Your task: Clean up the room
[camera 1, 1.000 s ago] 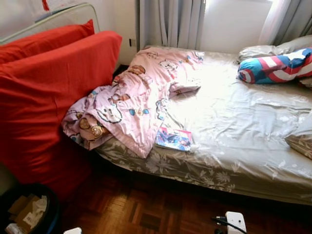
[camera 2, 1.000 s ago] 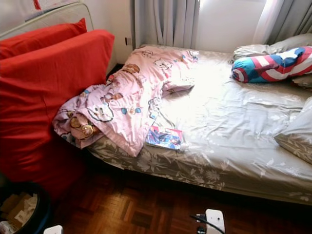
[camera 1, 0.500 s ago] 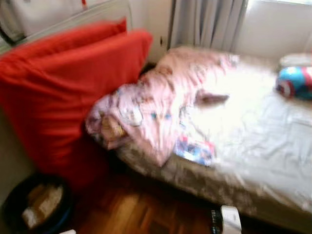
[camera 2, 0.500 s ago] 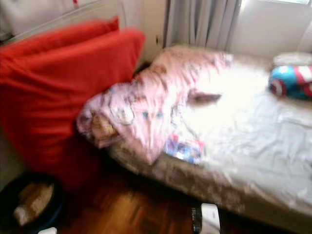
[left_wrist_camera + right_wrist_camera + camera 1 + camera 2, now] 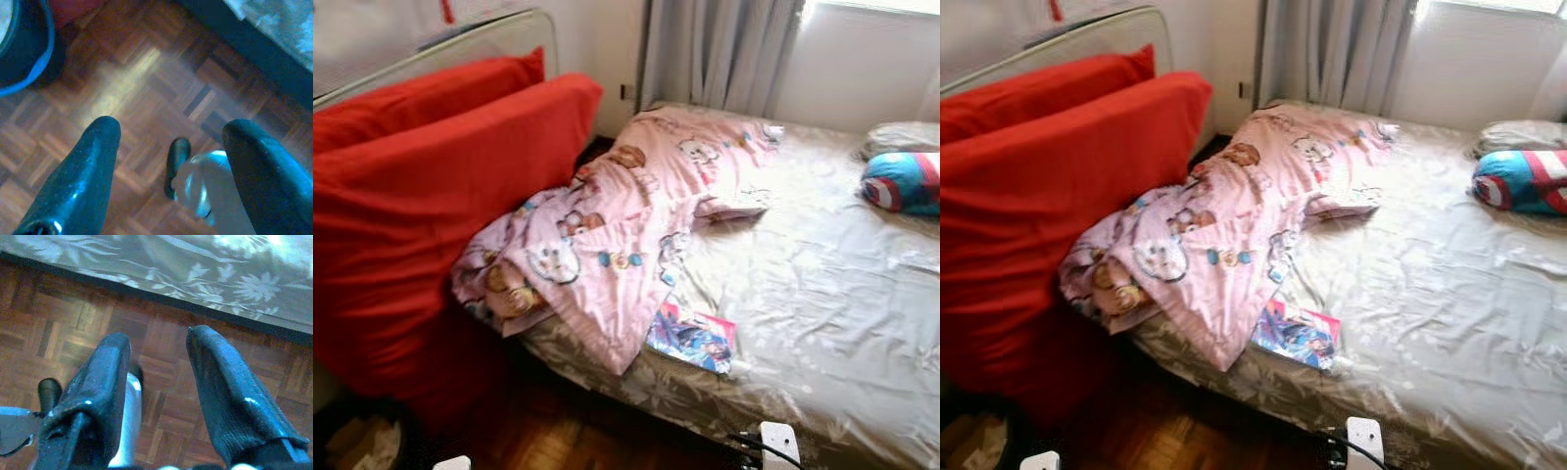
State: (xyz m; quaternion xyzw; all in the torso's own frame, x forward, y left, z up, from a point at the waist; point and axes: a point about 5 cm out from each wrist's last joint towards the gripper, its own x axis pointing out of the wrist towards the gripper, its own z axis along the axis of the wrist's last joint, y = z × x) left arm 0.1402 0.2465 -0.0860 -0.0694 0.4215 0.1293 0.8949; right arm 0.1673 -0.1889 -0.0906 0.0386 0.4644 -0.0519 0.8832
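While both the left gripper point(image 5: 168, 147) and right gripper point(image 5: 159, 362) hang empty over the parquet, fingers apart, the pink blanket point(image 5: 626, 225) slumps across the bed's point(image 5: 822, 294) near corner; soft, light, floppy, best pinched at a bunched fold.

bed point(image 5: 822, 323) under grey floral sheet | grey curtains point(image 5: 720, 54), bright window | dark parquet floor point(image 5: 161, 382) | white walls point(image 5: 597, 44)

Grey curtains point(image 5: 720, 54) — wood parquet floor point(image 5: 58, 318)
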